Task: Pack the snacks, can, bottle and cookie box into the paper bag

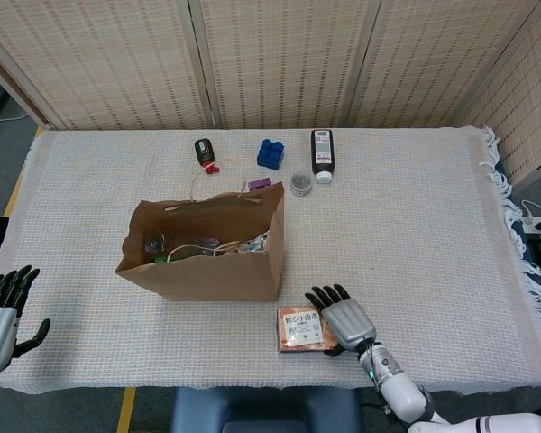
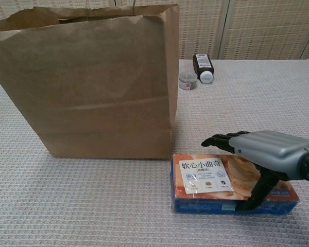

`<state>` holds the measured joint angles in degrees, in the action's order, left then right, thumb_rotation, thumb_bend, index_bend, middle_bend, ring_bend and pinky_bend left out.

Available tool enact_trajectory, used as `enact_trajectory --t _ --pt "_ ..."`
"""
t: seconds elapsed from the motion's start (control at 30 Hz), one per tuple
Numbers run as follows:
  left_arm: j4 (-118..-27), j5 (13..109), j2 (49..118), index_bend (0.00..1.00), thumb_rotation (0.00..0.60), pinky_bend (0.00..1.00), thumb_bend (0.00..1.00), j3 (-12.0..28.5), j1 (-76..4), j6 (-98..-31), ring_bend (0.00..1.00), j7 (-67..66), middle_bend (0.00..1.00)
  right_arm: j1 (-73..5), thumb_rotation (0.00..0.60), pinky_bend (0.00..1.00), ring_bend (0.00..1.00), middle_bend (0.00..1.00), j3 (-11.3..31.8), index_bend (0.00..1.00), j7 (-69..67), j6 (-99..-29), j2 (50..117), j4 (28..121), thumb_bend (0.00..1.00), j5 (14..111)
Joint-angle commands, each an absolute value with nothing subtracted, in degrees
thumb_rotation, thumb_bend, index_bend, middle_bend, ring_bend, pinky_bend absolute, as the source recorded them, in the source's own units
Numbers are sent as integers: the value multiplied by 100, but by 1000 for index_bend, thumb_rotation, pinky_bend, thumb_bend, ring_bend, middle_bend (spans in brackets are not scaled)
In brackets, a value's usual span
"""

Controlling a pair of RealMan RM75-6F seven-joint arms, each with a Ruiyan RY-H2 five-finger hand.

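The orange cookie box [image 1: 299, 328] [image 2: 206, 177] lies flat on the cloth, just right of the paper bag's near corner. My right hand [image 1: 344, 317] [image 2: 268, 152] rests over the box's right half, fingers stretched out above its top and thumb against its near side. The brown paper bag [image 1: 203, 271] [image 2: 87, 87] stands upright and open, with several snacks inside. A dark bottle [image 1: 322, 153] [image 2: 203, 67] lies at the far side of the table, with a small can [image 1: 300, 184] [image 2: 186, 81] beside it. My left hand [image 1: 0, 316] hangs open off the table's near left corner.
A blue block [image 1: 270, 153], a black and red object [image 1: 204, 151] and a small purple piece [image 1: 259, 183] sit behind the bag. The table's near edge runs just below the cookie box. A fringed cloth edge [image 1: 505, 194] marks the right side.
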<state>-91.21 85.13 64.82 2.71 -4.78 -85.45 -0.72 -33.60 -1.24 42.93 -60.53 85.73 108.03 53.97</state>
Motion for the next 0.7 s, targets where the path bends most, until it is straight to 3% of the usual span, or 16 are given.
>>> enact_trajectory --t 0.03,0.13,0.23,0.37,0.47,0.7 --pt "-9122 8517 6481 45 600 0 357 269 -479 -8545 0 -71 0 -3359 533 154 54 108 -166 14 4223 -6065 8622 10771 81 5440" --pt "-9124 8517 6481 44 600 0 357 267 -478 -8545 0 -72 0 -3376 531 318 198 250 -223 119 4266 -6059 8661 10737 157 5369" --pt "-9125 8517 6480 45 600 0 357 268 -478 -8546 0 -68 0 -3390 533 468 317 321 -234 174 4271 -6058 8691 10758 190 5230" --pt "-9124 8515 6477 44 600 0 357 268 -477 -8544 0 -56 0 -3389 598 669 513 457 -232 269 4126 -6074 8616 10862 267 5357" --pt "-9122 8518 6476 45 600 0 358 265 -475 -8547 0 -41 0 -3324 600 697 554 493 -240 327 3871 -6148 8445 11008 285 5666" --pt "-9116 8526 6475 45 600 0 357 260 -469 -8554 0 -28 0 -3081 600 697 554 494 15 330 2970 -6531 7612 11478 287 6267"
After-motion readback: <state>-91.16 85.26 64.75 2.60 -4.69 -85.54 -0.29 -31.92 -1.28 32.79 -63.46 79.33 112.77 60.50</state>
